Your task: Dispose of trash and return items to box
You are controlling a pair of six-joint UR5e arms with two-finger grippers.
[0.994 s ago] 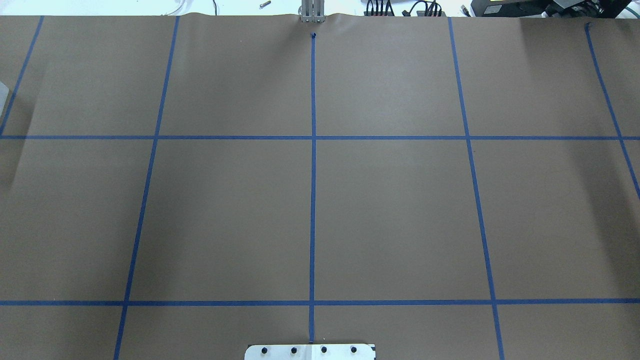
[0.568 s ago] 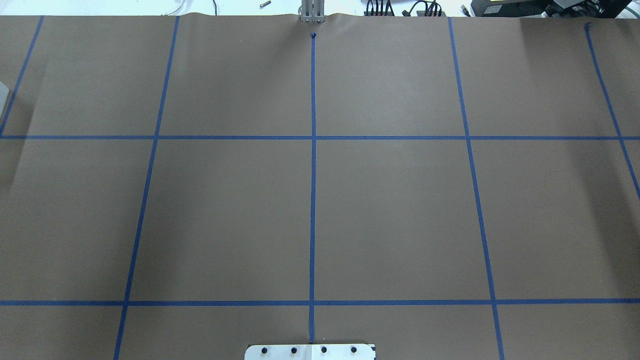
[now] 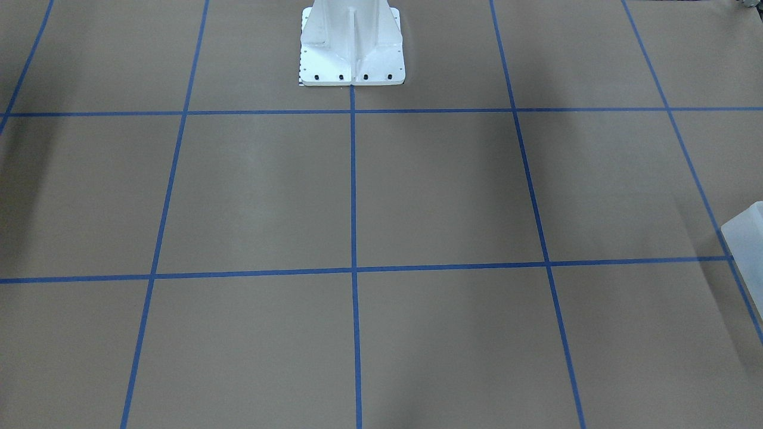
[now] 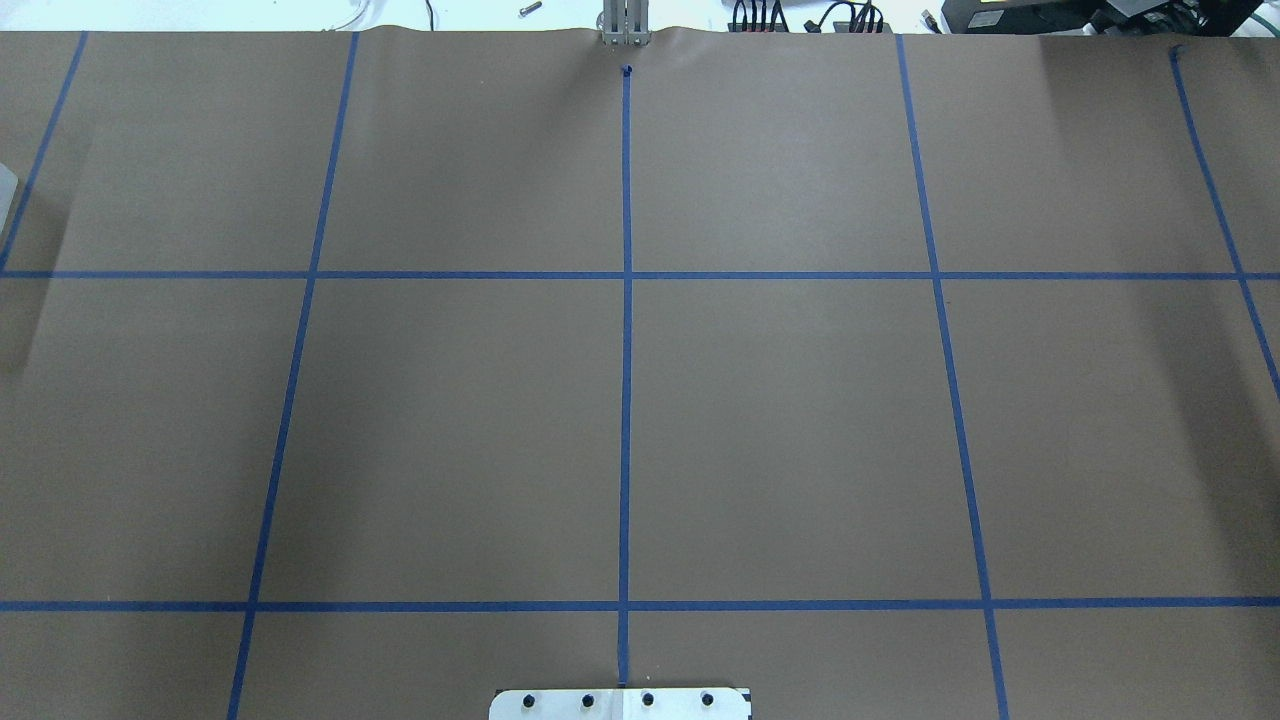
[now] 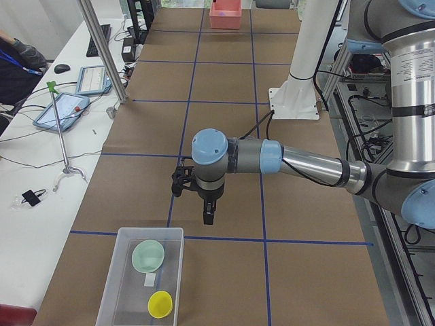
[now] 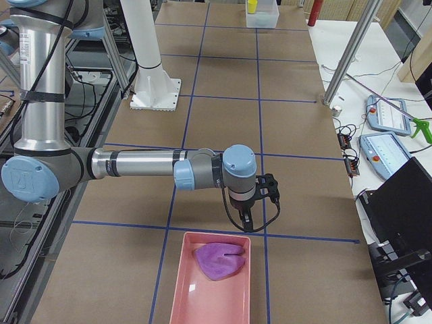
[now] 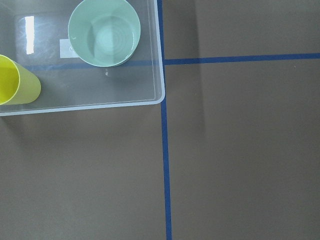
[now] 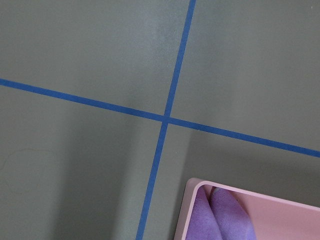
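Observation:
A clear plastic box (image 5: 129, 285) sits at the table's left end and holds a mint green bowl (image 5: 148, 255) and a yellow cup (image 5: 160, 303). The left wrist view shows the box rim (image 7: 161, 75), the bowl (image 7: 104, 32) and the cup (image 7: 15, 80). My left gripper (image 5: 207, 217) hangs well above the table beside that box; I cannot tell if it is open. A pink tray (image 6: 202, 297) at the right end holds a purple item (image 6: 219, 260). My right gripper (image 6: 247, 225) hangs by its near rim; I cannot tell its state.
The white robot pedestal (image 3: 351, 42) stands at the table's middle back edge. A corner of the clear box (image 3: 745, 238) shows in the front-facing view. A side table with tablets (image 5: 75, 95) and an aluminium post (image 5: 102, 51) lie along the far side.

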